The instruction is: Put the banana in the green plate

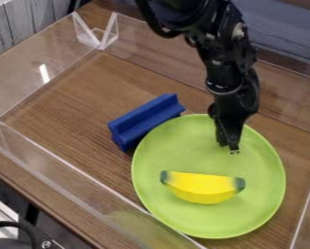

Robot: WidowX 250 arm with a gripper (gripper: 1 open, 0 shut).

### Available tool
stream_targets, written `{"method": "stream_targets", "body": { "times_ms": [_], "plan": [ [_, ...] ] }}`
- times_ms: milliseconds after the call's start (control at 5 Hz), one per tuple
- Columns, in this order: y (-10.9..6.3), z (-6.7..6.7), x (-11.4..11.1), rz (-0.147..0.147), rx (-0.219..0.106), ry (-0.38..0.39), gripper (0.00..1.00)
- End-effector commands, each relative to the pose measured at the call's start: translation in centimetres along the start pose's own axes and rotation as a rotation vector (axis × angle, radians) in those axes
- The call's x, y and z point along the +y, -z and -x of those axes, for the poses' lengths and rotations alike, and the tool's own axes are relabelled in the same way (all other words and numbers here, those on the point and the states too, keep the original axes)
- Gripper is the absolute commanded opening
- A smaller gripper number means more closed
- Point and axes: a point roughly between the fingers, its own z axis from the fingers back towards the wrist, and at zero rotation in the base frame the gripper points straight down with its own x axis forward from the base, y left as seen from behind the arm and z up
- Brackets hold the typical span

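The banana — small, bright yellow, half-moon shaped with dark tips — lies inside the green plate, a smooth, round, lime plastic dish with a shallow rim on the wood-grain table. The black gripper points down over the plate's far side, fingers clenched on nothing — just beyond the banana, not touching it.

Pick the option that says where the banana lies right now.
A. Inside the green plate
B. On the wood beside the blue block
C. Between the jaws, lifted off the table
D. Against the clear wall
A: the banana rests on the green plate, clear of the gripper above it.
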Motion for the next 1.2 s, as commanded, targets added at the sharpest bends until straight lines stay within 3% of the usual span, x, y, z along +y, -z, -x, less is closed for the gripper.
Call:
{"method": "stream_targets", "body": {
  "times_ms": [0,200,400,600,800,1000],
  "plan": [
    [-1.6,-0.8,0.9,-0.033,-0.040,-0.009,1.00],
    [-1.8,-0.9,0.7,-0.029,-0.044,-0.013,0.00],
    [-2.2,-1.0,0.7,-0.028,-0.048,-0.018,1.00],
    [-2.5,-1.1,0.5,-0.025,-0.052,-0.021,0.00],
    [-2.8,-1.2,0.5,-0.025,-0.057,-0.024,1.00],
    [-2.9,-1.2,0.4,-0.019,-0.062,-0.027,0.00]
  ]
}}
